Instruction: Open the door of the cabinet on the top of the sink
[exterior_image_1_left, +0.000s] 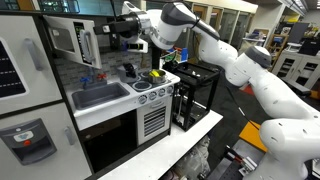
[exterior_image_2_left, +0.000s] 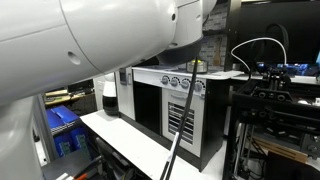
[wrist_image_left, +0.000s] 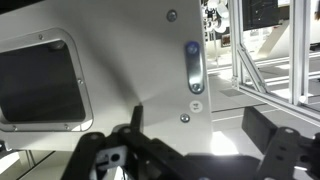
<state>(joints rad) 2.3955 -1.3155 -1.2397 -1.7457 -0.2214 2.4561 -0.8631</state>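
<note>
In an exterior view the white toy cabinet (exterior_image_1_left: 62, 22) sits above the grey sink (exterior_image_1_left: 98, 96). Its white-framed door (exterior_image_1_left: 68, 42) with a greyish window looks angled outward; how far, I cannot tell. My gripper (exterior_image_1_left: 108, 30) is at the door's right edge, at cabinet height. In the wrist view the white door panel (wrist_image_left: 120, 60) fills the left and middle of the frame, with its dark window (wrist_image_left: 40, 80) at the left and a metal plate with screws (wrist_image_left: 193, 66) in the middle. My gripper (wrist_image_left: 200, 125) is open, fingers spread, nothing between them.
A white stovetop with knobs (exterior_image_1_left: 150, 92) holds a small pot and a yellow item (exterior_image_1_left: 155, 74). The oven (exterior_image_1_left: 110, 140) sits below, the fridge (exterior_image_1_left: 25, 90) at the left. A black frame rack (exterior_image_1_left: 195, 95) stands beside the kitchen. My arm (exterior_image_2_left: 100, 40) blocks much of an exterior view.
</note>
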